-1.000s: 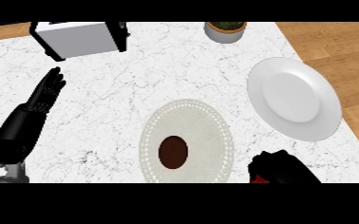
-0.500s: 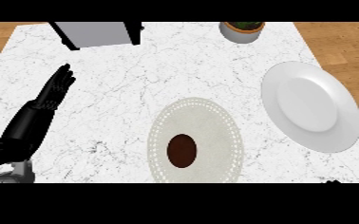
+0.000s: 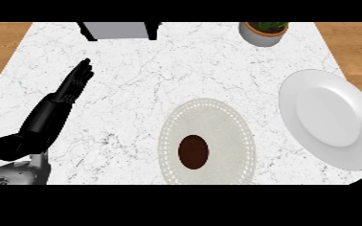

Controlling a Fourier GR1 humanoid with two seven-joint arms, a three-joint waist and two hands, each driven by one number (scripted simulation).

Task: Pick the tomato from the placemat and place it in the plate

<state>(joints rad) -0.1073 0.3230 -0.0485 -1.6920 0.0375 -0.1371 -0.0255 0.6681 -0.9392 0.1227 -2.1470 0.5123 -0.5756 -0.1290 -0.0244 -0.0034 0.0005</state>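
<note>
1. The desk (image 3: 176,72) has a white marble top with fine grey veins and fills most of the view.
2. Wooden floor (image 3: 14,36) in a warm brown shows past the desk's left and right edges.
3. A grey box-shaped appliance (image 3: 118,29) stands at the far edge.
4. A potted plant (image 3: 264,31) stands at the far right.

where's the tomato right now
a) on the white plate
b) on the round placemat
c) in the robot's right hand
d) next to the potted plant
c: the red tomato is in the right hand, out of view, apart from the white plate at the right; the left hand rests open at the view's left, holding nothing.
</note>
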